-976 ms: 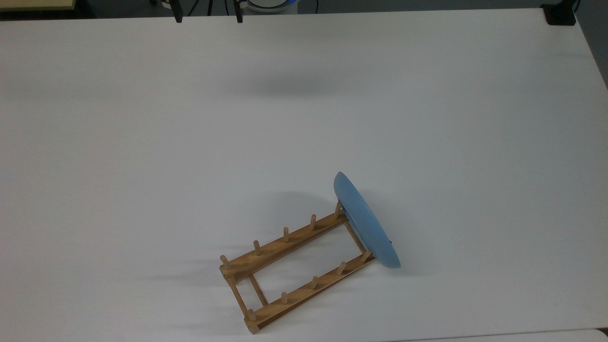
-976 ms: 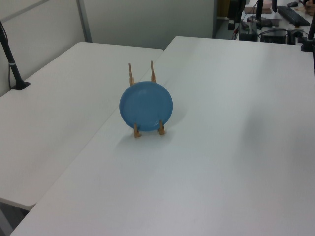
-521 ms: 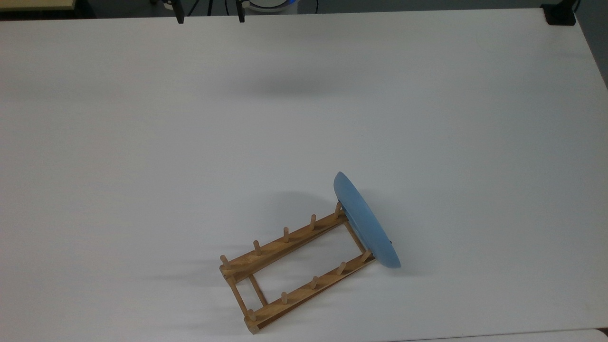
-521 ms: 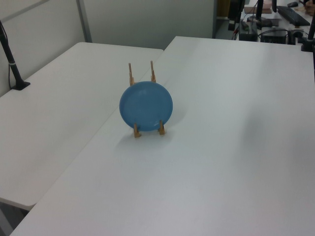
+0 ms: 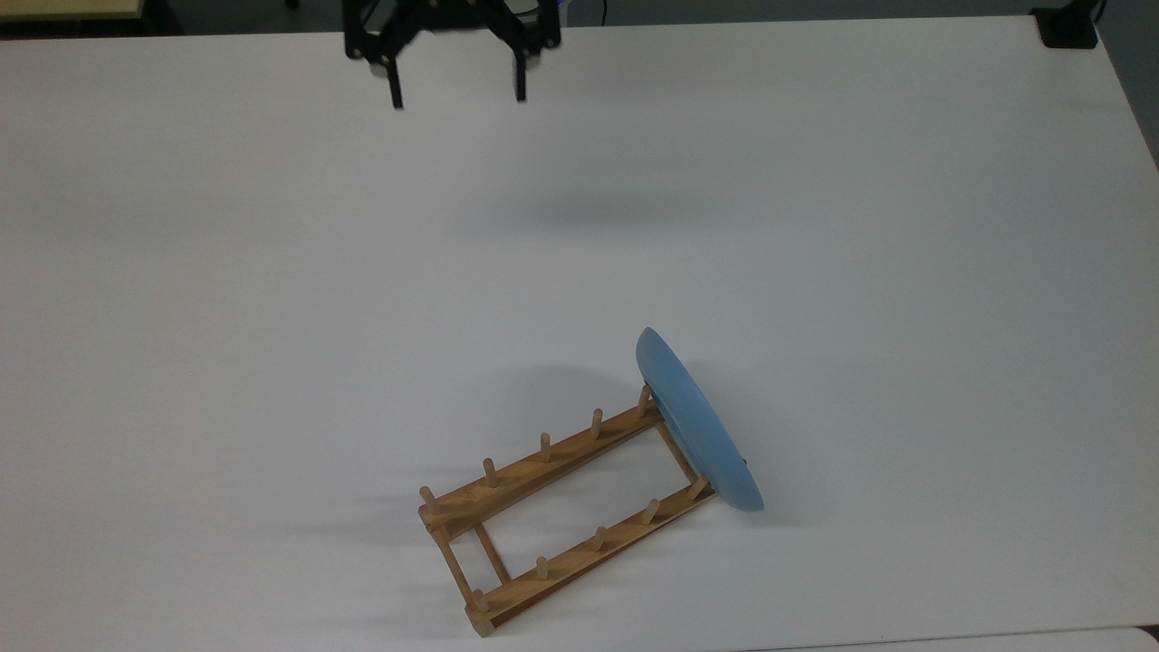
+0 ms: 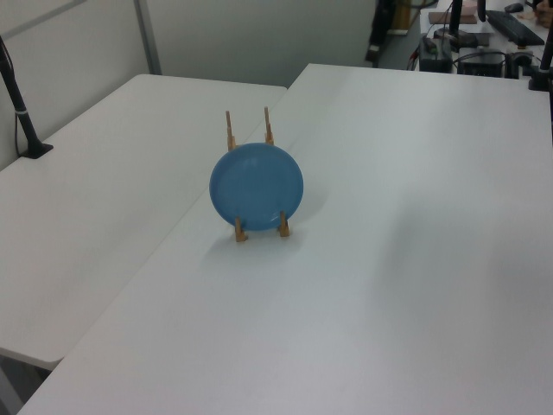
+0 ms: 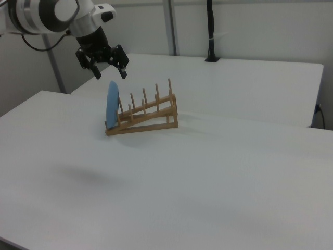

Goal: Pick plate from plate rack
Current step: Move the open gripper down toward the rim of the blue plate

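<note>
Gripper (image 5: 457, 98) now moved further over desk (image 5: 226, 272), jaws apart, empty; plate (image 5: 697, 424) untouched on rack (image 5: 561, 507) — approach just beginning.

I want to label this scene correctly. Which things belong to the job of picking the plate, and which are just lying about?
Belong to the job:
plate
plate rack
gripper, open

Just there:
white table
black post

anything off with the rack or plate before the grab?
Nothing stands out. The plate stands on edge, leaning on the end pegs of the plate rack, which sits skewed on the table. The gripper is open, well away.
</note>
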Tool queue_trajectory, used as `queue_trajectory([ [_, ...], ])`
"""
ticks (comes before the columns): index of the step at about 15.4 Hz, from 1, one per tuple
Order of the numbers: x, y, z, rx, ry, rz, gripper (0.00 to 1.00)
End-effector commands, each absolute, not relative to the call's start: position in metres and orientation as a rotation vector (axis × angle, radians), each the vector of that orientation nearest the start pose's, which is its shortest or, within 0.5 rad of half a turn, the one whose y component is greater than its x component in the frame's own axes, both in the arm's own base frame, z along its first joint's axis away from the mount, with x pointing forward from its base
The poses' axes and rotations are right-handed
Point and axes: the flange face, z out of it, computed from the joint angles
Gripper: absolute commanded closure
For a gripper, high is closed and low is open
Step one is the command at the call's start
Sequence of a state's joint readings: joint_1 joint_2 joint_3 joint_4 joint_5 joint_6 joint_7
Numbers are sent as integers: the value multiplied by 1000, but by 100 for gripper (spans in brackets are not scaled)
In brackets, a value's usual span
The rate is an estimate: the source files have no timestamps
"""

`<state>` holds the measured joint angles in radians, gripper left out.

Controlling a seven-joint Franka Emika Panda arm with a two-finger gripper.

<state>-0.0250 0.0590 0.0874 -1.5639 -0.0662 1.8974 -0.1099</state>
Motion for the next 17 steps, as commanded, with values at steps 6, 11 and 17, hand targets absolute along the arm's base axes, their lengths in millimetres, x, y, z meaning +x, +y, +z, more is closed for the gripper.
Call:
queue_trajectory([
  [6, 659, 149, 550, -3195, -52, -812, 0],
  [11, 675, 195, 495, -3208, 69, -954, 0],
  [17, 680, 225, 469, -3216, 96, -1030, 3],
])
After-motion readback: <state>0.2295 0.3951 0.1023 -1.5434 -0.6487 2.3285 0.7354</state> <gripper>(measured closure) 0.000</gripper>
